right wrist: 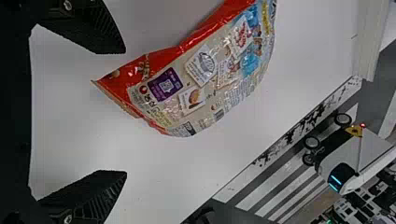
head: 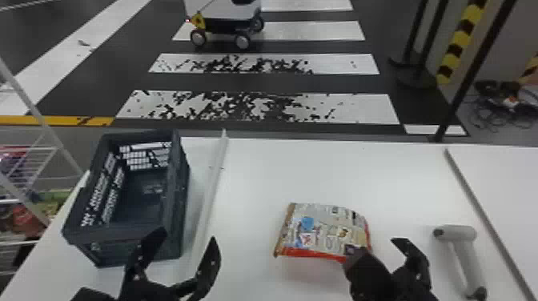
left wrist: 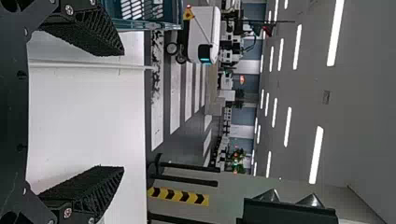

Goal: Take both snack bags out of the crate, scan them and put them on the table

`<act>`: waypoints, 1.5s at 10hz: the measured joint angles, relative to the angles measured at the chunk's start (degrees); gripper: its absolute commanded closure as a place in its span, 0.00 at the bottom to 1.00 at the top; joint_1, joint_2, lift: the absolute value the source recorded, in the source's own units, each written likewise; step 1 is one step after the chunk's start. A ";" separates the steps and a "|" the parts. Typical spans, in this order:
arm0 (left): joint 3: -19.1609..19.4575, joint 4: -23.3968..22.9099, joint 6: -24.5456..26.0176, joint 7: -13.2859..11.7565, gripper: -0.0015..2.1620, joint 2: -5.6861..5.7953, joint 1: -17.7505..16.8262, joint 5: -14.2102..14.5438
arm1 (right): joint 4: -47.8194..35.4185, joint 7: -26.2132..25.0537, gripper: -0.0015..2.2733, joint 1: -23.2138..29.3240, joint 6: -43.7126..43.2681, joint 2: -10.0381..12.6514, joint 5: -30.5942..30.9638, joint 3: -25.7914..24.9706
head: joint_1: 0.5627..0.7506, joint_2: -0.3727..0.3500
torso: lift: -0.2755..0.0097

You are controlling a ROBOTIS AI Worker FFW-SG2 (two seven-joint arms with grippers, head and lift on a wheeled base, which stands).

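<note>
Resting on one table (head: 320, 172): one crate (head: 176, 204), one snack bag (head: 324, 232), one scanner (head: 458, 233).

No wording can be read. Small print and a purple label (right wrist: 165, 84) with a square code are carried by the snack bag (head: 320, 232), lower centre, head view. A yellow sign (head: 197, 20) is borne by the wheeled vehicle (head: 224, 10), top centre.

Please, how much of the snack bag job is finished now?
One snack bag lies on the table, outside the crate. The left gripper and right gripper stand open, holding nothing. The scanner lies down; scanning probably remains. The whole job's progress I cannot tell.
</note>
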 measured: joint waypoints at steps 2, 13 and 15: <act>-0.05 0.00 -0.01 -0.03 0.06 0.05 0.01 0.07 | -3.90 3.49 0.05 0.79 0.43 0.33 -6.68 -4.03 | 0.70 0.63 | 0.64; -0.35 -0.09 -0.01 0.04 0.06 0.03 0.09 0.26 | -6.19 2.20 1.00 1.57 -2.67 3.55 -27.48 -16.66 | 0.70 0.60 | 0.64; -0.35 -0.06 -0.46 0.04 0.06 0.00 0.30 0.26 | -4.27 3.85 1.00 1.41 -7.40 4.27 -31.62 -17.93 | 0.70 0.64 | 0.64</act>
